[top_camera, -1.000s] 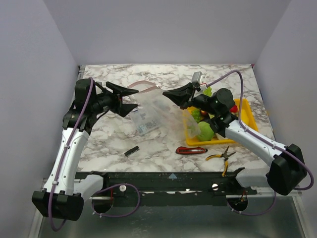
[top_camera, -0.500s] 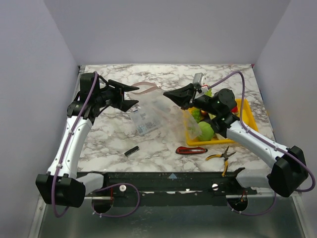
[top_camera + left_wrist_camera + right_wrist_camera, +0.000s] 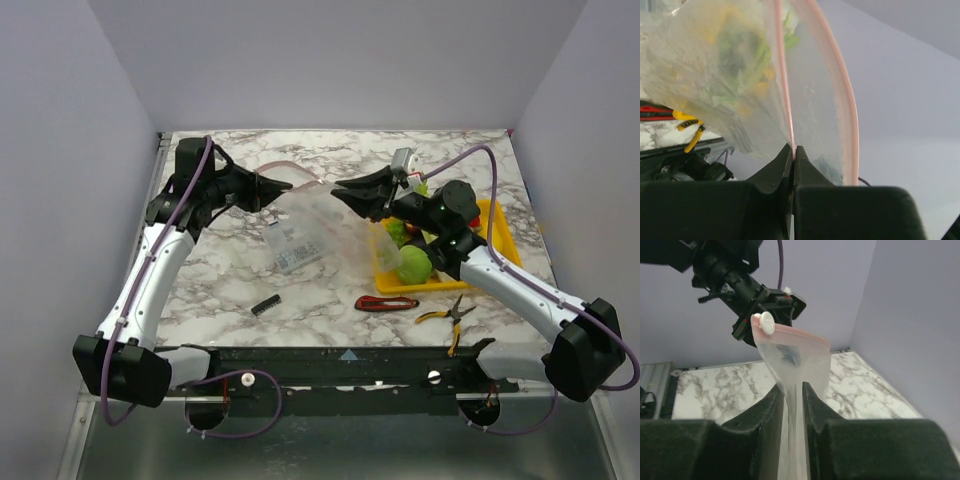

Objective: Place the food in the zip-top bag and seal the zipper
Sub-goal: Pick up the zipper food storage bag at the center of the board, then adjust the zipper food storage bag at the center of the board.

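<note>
Your surface (image 3: 330, 290) carries the yellow tray (image 3: 497, 238) on the right. The food (image 3: 413, 263) sits in it, with none in the bag as far as I can judge. The bag (image 3: 318, 215) hangs stretched between your two arms above the surface, just left of the tray, likely so its mouth can be spread for loading. It is clear, limp and creased; the green-yellow blur in the left wrist view looks like the tray seen through the film. The zipper (image 3: 786, 90), a thin pink strip, has its two sides parted. Your left fingers (image 3: 772, 172) are closed on one side of it, and your right fingers (image 3: 767, 405) are opening, letting go of the film between them.
</note>
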Robot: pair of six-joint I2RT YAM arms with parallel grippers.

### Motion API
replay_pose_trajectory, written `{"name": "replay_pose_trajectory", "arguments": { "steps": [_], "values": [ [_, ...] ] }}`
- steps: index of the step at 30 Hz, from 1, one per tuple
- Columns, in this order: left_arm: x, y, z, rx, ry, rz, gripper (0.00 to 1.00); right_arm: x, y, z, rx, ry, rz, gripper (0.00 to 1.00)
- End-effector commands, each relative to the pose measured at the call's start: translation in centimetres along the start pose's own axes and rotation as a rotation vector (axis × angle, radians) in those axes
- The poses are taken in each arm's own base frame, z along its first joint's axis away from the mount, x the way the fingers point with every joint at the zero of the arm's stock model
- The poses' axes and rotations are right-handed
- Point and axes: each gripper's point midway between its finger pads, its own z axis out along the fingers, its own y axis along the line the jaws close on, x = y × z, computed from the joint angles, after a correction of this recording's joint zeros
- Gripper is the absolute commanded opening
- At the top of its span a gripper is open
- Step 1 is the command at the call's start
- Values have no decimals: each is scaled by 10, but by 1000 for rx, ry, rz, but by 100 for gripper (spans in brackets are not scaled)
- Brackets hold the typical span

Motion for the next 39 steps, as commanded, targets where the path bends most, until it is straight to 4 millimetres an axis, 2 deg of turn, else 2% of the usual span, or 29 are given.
{"name": "replay_pose_trajectory", "arguments": {
  "steps": [1,3,4,9,12,15,18,21,22,24,28,31,35,39],
  "values": [
    [-15,-38,-13,59,-156,61,0,-1,-13,-11,132,22,58,39],
    [-24,-57,-23,85,-250,194,0,2,-23,-17,227,40,128,60],
    [-31,-59,-26,62,-295,260,0,5,-28,-21,268,61,160,66],
    [-56,-90,-44,-3,-465,663,0,15,-51,-44,516,147,336,86],
    [-78,-101,-58,-78,-581,928,0,20,-53,-52,581,185,427,91],
    [-106,-97,-69,-252,-656,1218,0,29,-52,-53,623,213,525,93],
    [-131,-76,-70,-456,-626,1441,0,36,-48,-48,623,228,617,95],
    [-161,-51,-62,-636,-620,1472,0,47,-43,-39,595,248,688,98],
    [-167,-43,-52,-665,-587,1487,0,53,-43,-36,590,258,709,98],
    [-172,-26,-29,-691,-499,1501,0,62,-42,-29,585,274,760,99],
    [-160,2,14,-639,-298,1505,0,75,-49,-16,610,269,859,99],
    [-150,15,35,-564,-224,1504,0,87,-54,-2,612,251,917,97],
    [-143,25,46,-540,-181,1508,0,101,-64,21,611,205,944,86],
    [-126,26,50,-497,-131,1476,0,110,-78,49,665,199,883,83]
  ]
}}
